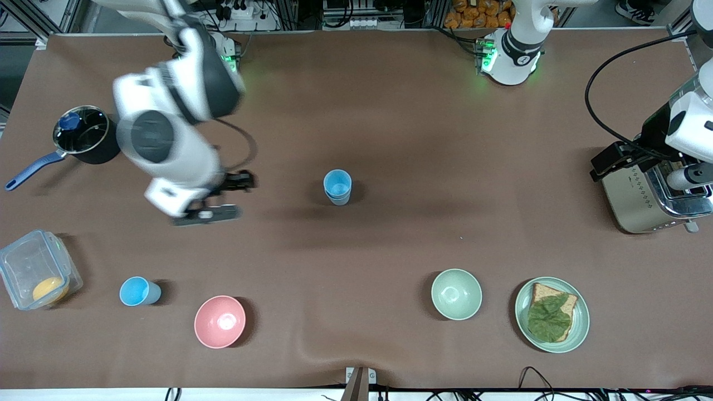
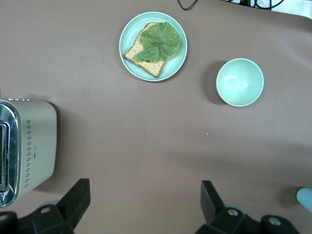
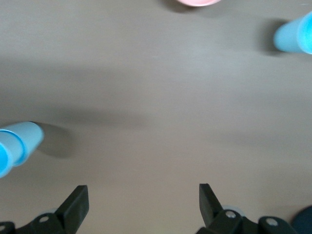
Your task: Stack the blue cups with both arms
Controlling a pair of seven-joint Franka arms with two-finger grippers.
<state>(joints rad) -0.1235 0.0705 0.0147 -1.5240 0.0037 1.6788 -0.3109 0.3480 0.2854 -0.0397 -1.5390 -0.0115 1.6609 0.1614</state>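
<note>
Two blue cups, nested one in the other, stand near the table's middle; they also show in the right wrist view. A single blue cup stands nearer the front camera, toward the right arm's end, between a clear box and the pink bowl; the right wrist view shows it too. My right gripper is open and empty over bare cloth beside the nested cups. My left arm is up by the toaster; its gripper is open and empty over bare cloth.
A pink bowl and a pale green bowl sit near the front edge. A plate holds toast and lettuce. A toaster stands at the left arm's end. A lidded pot and a clear box stand at the right arm's end.
</note>
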